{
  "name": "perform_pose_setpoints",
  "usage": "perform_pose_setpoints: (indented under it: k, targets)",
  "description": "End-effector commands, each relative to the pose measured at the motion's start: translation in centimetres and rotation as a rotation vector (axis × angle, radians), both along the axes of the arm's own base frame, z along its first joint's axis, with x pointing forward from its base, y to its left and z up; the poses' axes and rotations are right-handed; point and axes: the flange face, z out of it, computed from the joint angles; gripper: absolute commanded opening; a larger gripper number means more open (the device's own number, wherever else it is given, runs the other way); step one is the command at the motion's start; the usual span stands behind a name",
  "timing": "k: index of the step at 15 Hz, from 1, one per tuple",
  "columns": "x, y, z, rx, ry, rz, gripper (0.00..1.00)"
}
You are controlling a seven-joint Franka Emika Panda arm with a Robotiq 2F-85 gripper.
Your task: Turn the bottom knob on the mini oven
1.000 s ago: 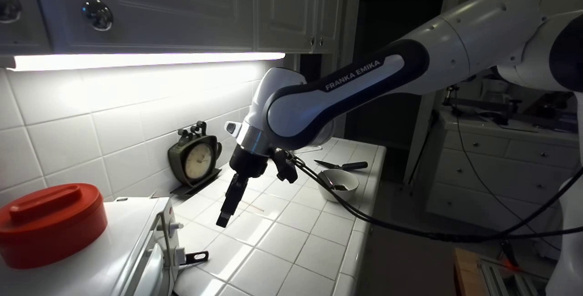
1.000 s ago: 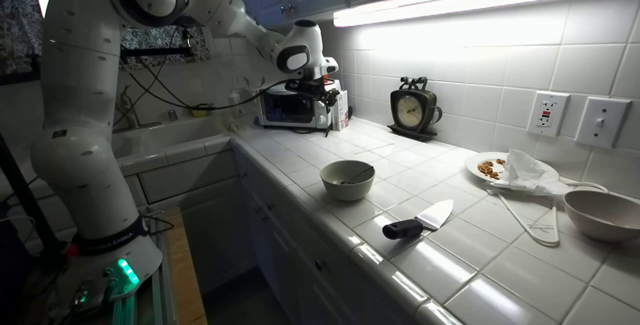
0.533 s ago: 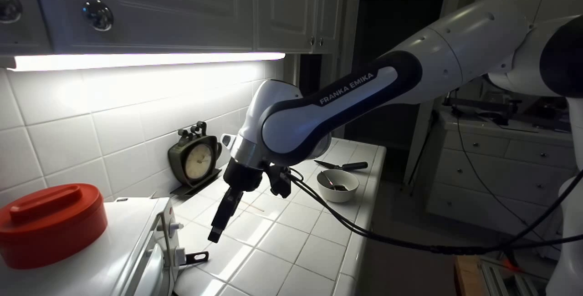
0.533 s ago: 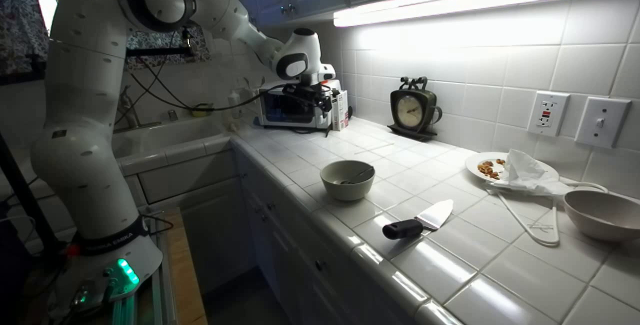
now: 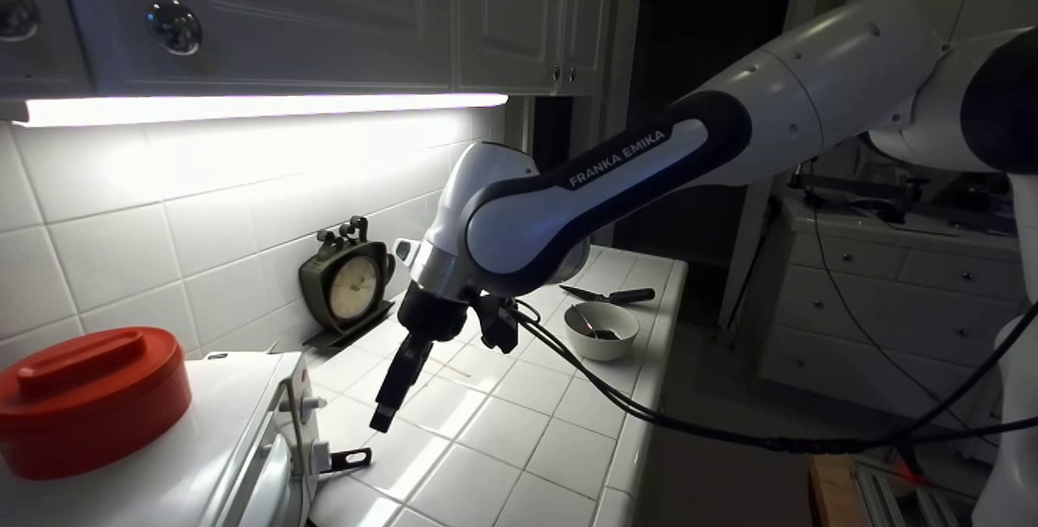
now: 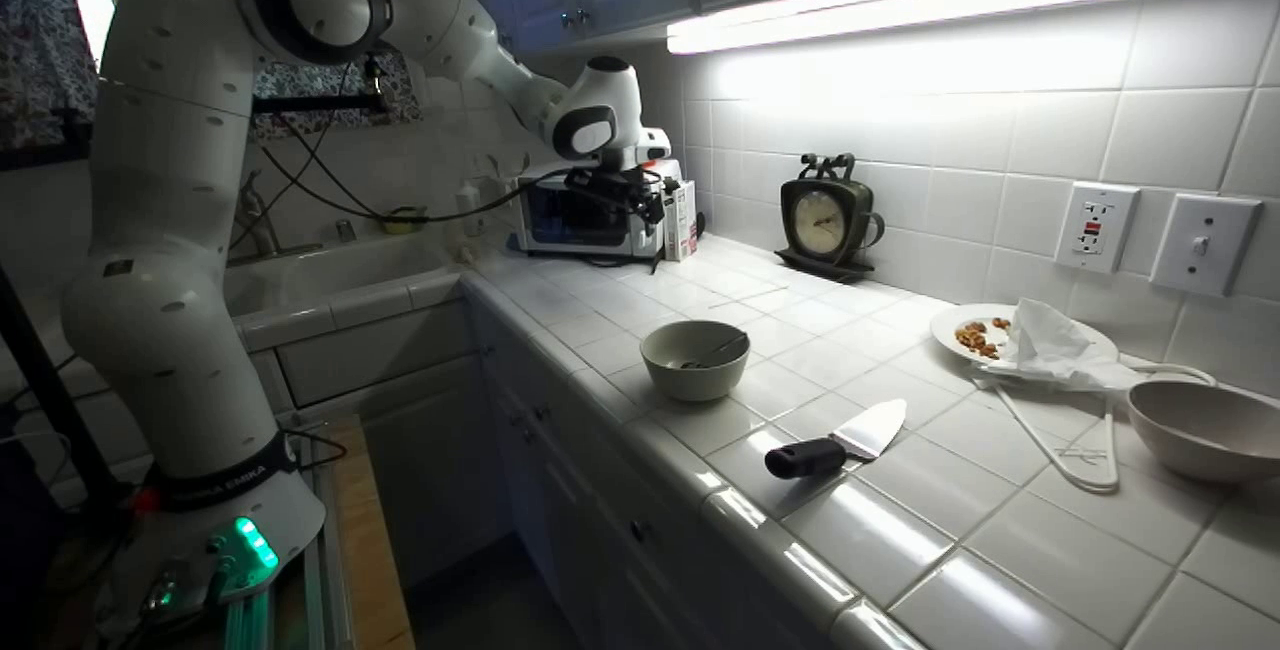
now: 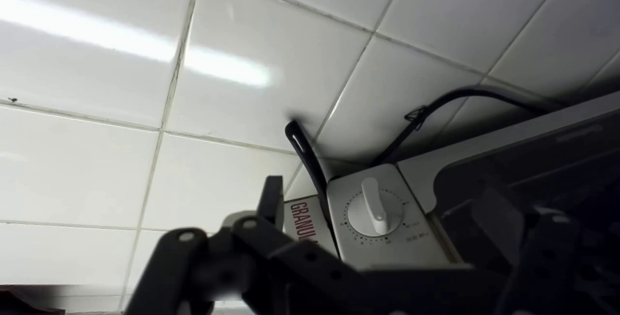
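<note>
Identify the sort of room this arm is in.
Probably a home kitchen: there's a sink with a faucet, a tiled counter, and a mini oven standing on it.

In an exterior view, your arm (image 5: 697, 138) slants down from the upper right, its wrist (image 5: 438, 270) near the centre of the frame. Below it hangs your gripper (image 5: 383, 417), seen side-on, tipped toward the lower left. In an exterior view your base (image 6: 210, 527) stands at lower left with green lights (image 6: 257, 542) lit; the arm goes up from there, bends at the elbow (image 6: 318, 8) at upper left, and slopes down to the wrist at upper centre. In the wrist view your jaws stand wide apart: the fingers (image 7: 271, 201) show dark, one just left of centre, the other at lower right.
</note>
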Motion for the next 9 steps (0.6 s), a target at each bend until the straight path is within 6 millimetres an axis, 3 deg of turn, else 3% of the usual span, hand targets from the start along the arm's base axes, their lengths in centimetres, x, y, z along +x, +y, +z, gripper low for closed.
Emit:
perform_pose_setpoints:
  k: [1,4,7,8,9]
  targets:
    - [0.9,0.8,0.4,0.012,-0.039,0.026,1.0]
    - [1.7,1.5,0.2,0.011,-0.088,0.054,1.0]
    - [2.4,2.1,-0.6,0.011,-0.114,0.083,0.85]
    - [2.6,2.2,-0.9,0.013,-0.113,0.099,0.89]
    - [2.9,2.3,-1.2,0.015,-0.117,0.115,0.75]
